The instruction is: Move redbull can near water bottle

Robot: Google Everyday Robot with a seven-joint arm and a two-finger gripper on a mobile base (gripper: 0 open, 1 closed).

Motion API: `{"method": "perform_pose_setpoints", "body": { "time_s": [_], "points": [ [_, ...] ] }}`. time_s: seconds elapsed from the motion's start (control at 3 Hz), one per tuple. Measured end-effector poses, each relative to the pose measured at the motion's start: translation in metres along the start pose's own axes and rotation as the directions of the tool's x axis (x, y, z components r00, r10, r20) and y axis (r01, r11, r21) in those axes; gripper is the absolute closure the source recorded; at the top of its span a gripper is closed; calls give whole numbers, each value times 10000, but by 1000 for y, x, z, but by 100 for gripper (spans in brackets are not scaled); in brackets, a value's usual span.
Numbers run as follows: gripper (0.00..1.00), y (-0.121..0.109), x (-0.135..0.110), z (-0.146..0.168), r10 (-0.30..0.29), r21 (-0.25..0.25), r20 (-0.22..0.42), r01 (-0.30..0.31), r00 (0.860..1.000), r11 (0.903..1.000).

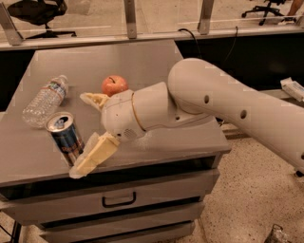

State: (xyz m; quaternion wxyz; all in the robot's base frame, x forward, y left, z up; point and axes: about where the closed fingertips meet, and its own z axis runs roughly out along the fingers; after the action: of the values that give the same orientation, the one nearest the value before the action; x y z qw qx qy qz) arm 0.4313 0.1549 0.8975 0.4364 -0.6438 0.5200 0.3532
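Office-lab: swivel chairs [40,12], steel drawer cabinet [142,197], robot tool [84,135] above its top.

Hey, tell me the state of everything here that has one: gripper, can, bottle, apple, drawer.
gripper: open, low over the table's front left, just right of the can.
redbull can: standing, not clamped.
water bottle: lying on its side, cap on.
apple: resting stem up.
top drawer: shut.

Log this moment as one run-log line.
gripper: open, at redbull can | redbull can: standing on table | water bottle: lying close by
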Motion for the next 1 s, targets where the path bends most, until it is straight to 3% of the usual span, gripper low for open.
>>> {"method": "perform_pose_setpoints", "body": {
  "time_s": [0.33,1.0],
  "points": [
    [17,-1,-1,7,235,-83,288,-232,9993,9997],
    [65,-6,-3,17,502,-168,846,-489,9951,9987]
  ]
}}
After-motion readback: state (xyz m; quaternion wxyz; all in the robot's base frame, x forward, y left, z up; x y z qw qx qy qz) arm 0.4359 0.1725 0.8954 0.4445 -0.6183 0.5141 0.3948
